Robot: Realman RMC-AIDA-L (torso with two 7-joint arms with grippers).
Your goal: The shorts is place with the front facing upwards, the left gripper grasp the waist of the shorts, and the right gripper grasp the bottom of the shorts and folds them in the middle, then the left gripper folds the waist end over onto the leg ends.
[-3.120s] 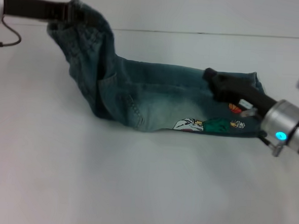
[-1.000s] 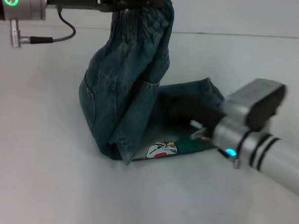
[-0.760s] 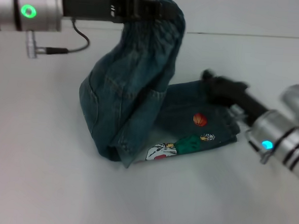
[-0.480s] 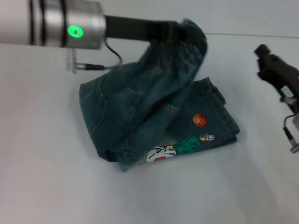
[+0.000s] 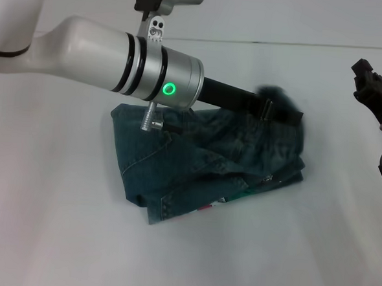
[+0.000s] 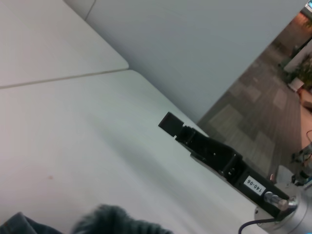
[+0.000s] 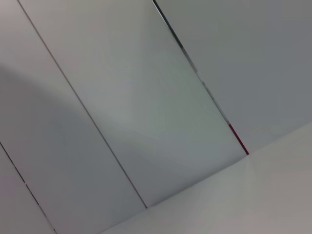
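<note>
The left arm (image 5: 86, 49) is a thick, glossy white tube that ends in a brushed silver collar ringed by three black bands, with a round green light glowing on it. A small silver plug juts from that collar, and a grey bracket with two screws sits above. Past it runs a slim black left hand (image 5: 280, 109). The right hand (image 6: 204, 146) is black and boxy, bearing a white label printed 140-06, with a thin cable at its silver base.

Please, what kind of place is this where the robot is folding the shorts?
Probably an office or lab test area: a plain white table, bare grey wall panels, and beyond the table a carpet-tiled floor. The left gripper lays the shorts down.
</note>
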